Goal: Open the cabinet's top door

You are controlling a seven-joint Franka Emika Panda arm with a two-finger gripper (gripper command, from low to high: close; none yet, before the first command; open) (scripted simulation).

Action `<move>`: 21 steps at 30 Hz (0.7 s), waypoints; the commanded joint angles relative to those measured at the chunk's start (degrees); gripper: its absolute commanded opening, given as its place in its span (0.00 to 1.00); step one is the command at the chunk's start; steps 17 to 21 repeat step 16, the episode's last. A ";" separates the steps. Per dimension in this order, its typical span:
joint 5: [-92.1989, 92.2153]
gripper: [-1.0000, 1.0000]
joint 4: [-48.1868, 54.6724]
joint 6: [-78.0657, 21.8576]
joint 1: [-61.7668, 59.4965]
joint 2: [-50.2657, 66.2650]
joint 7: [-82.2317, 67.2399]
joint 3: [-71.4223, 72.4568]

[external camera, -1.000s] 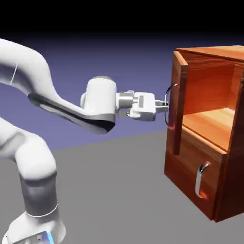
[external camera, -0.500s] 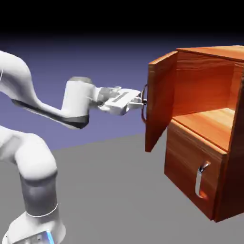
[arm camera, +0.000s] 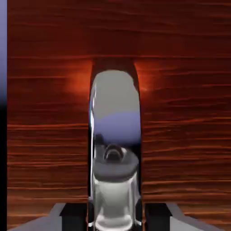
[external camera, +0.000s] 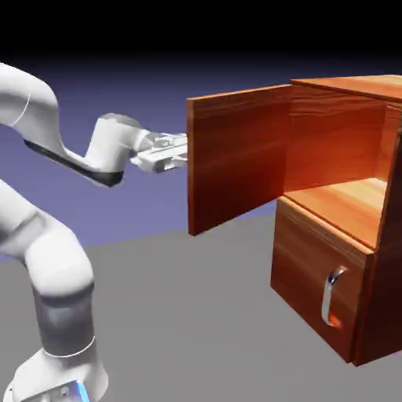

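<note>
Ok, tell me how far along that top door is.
Already done: the top door stands wide open, with the cabinet's upper compartment exposed. In hand: the jaws are shut on the door's silver handle, one fingertip on either side. Left: probably little beyond letting go of the handle and backing the arm away.

Top door's handle hidden behind swung-out door (external camera: 239,157) in exterior view; hand's (external camera: 161,153) fingertips hidden there too. Cabinet (external camera: 322,267) cut off at right edge. Handle's (arm camera: 115,149) lower end cropped in hand view.
</note>
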 commanded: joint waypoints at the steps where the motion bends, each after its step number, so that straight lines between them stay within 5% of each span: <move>1: 0.88 0.00 1.91 -2.44 -1.02 1.87 0.60 1.77; 16: 3.42 0.00 26.12 -36.23 -8.34 32.67 14.96 18.82; 21: 3.42 0.00 26.12 -36.23 -8.34 32.67 14.96 18.82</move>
